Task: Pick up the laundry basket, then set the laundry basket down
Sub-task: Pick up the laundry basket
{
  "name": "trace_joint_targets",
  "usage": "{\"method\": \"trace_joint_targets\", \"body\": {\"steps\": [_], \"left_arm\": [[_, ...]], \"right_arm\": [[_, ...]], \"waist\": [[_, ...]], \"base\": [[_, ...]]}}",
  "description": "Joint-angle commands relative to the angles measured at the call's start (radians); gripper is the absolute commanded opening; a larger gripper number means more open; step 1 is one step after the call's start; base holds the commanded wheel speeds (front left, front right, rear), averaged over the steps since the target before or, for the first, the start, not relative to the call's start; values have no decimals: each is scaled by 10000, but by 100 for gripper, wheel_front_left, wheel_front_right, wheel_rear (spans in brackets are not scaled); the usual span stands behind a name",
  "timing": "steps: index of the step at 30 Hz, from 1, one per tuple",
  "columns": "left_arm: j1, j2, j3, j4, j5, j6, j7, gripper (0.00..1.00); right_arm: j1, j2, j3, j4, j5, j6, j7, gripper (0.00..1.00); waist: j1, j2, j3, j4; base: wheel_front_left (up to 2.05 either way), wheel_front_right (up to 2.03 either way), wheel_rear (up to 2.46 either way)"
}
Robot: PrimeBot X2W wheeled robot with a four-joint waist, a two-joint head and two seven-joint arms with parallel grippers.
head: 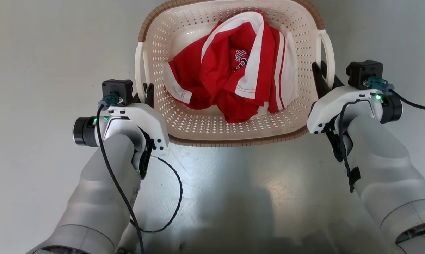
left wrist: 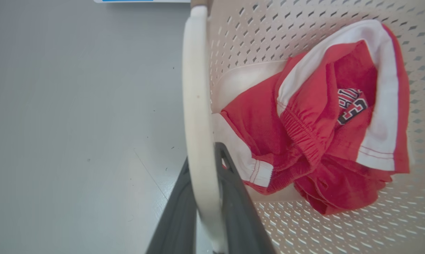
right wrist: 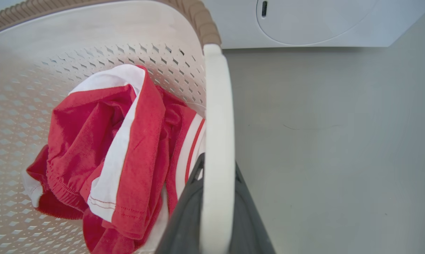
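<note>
Grippers (head: pixel 144 93) (head: pixel 321 73) clamped on laundry basket (head: pixel 233 142) handles (head: pixel 139 67) (head: pixel 328 53)

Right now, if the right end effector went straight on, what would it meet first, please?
Likely the white handle of the laundry basket, which the right end effector straddles, then the brown rim; the washing machine stands beyond.

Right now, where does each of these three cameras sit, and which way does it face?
Head view: on the head, facing down at the laundry basket; left gripper and right gripper show.
Left wrist view: on that wrist, facing along its fingers, which flank a white handle.
Right wrist view: likewise, on the other handle; washing machine beyond.
Shared: all three show the red garment.
</note>
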Motion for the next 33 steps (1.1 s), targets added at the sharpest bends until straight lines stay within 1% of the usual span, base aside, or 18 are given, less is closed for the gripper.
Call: {"method": "trace_joint_targets", "body": {"steps": [1,8,16,17,19,23,33], "left_arm": [[232,266,95,-93,-71,97,-63,0],[635,266,-54,49,-334,186,-63,0],[1490,266,-256,307,-620,169,-63,0],[1731,266,-364,542,-782,83,-63,0],[1939,266,-518,818,-1003,-36,0,0],[2258,266,-779,1071,-1302,-147,273,0],[3520,266,-1433,1423,-2000,-110,856,0]], "right_arm": [[546,272,286,-21,105,75,-67,0],[965,272,853,16,761,75,-67,0],[1704,272,1682,402,1789,75,-55,0],[1931,272,1889,547,2104,75,78,0],[2193,272,2107,672,2392,75,306,0],[2604,272,2468,757,2803,75,663,0],[3931,272,3622,808,4010,75,1398,0]], "waist": [[0,0,-228,-57],[0,0,-1095,-237],[0,0,-2528,-421],[0,0,-2951,-457],[0,0,-3390,-485],[0,0,-4037,-528],[0,0,-6077,-707]], "base": [[0,0,0],[0,0,0],[0,0,0],[0,0,0],[0,0,0],[0,0,0],[0,0,0]]}}
